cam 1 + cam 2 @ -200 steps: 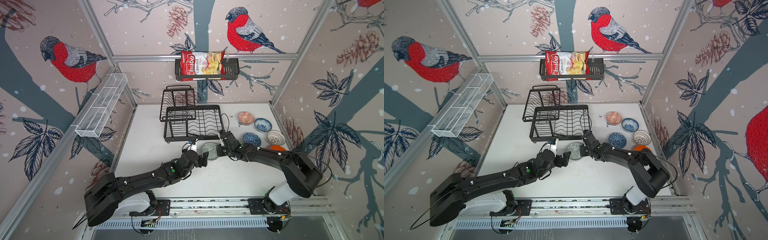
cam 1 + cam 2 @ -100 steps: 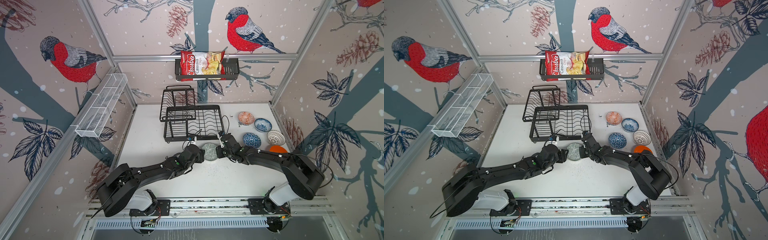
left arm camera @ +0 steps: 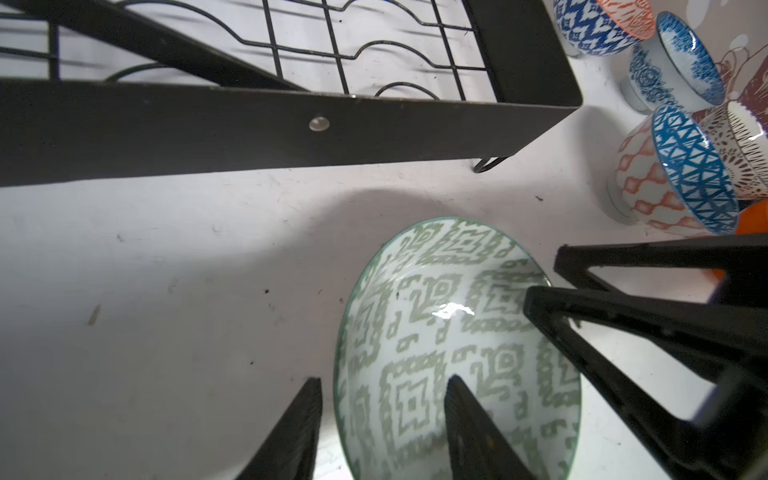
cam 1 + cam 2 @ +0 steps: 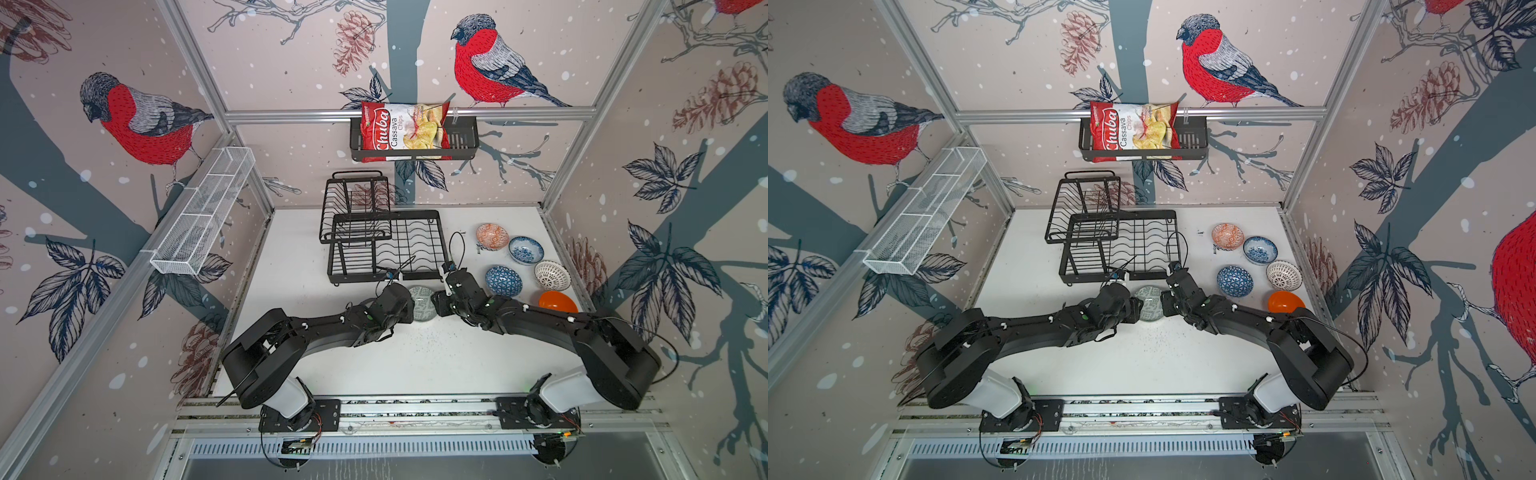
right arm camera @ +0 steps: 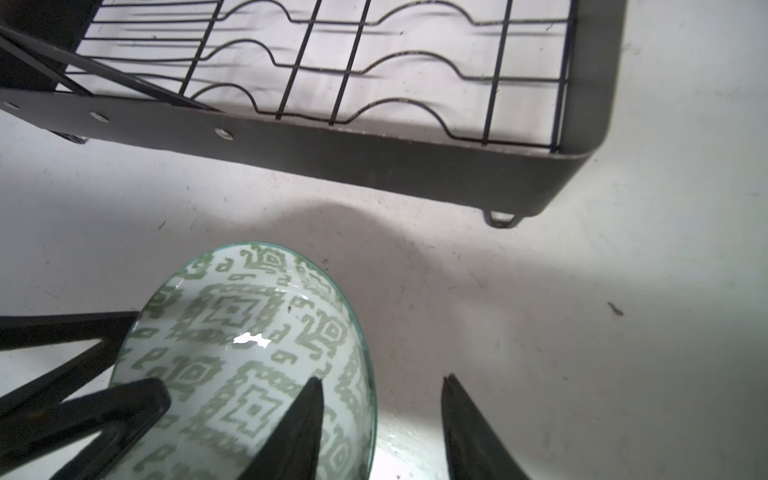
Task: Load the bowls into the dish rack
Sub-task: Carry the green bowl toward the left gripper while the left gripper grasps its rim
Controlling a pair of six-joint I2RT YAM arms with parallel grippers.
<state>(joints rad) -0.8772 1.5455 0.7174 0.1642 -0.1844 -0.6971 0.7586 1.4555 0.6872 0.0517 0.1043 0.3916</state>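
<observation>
Nearby, bowl (image 3: 457,353) beside rack (image 3: 249,129) edge.

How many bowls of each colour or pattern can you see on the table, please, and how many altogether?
Grey-green patterned bowl: 1
Salmon-orange patterned bowl: 1
Blue-white floral bowl: 1
Dark blue geometric bowl: 1
White lattice bowl: 1
Plain orange bowl: 1
Total: 6
</observation>
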